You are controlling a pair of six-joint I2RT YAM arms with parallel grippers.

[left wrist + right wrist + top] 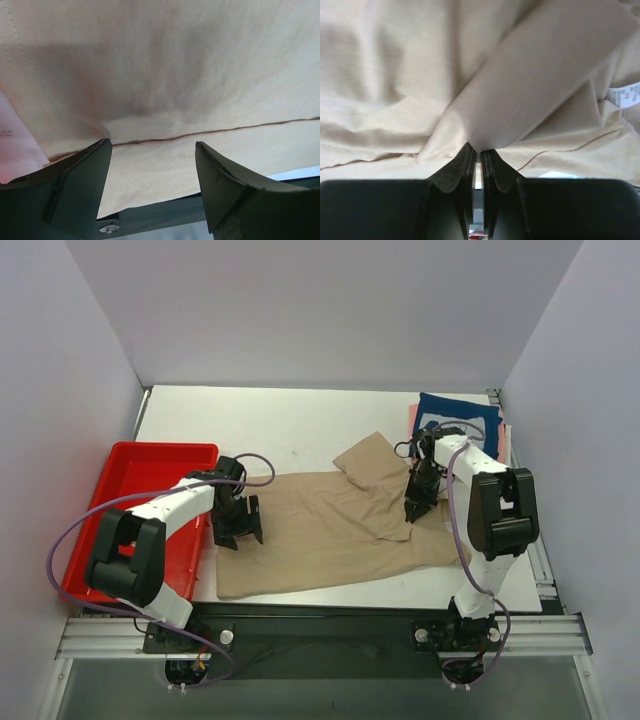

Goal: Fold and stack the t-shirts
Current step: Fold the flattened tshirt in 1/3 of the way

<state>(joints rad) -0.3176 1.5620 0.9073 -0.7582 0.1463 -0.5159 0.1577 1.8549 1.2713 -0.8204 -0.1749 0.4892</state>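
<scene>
A tan t-shirt (320, 530) lies spread across the table's front middle, its right sleeve folded up toward the back. My left gripper (240, 528) is open and empty over the shirt's left edge; the wrist view shows the tan cloth (165, 75) and a seam between the open fingers (85, 180). My right gripper (413, 508) is shut on a fold of the tan shirt (520, 90) at its right side. A navy t-shirt (455, 415) lies folded on a pink one (412, 416) at the back right. The red shirt is out of view.
A red plastic tray (140, 465) stands at the left, beside the left arm. White walls close in the table on three sides. The table's front edge and metal rail (330, 625) run just below the shirt's hem.
</scene>
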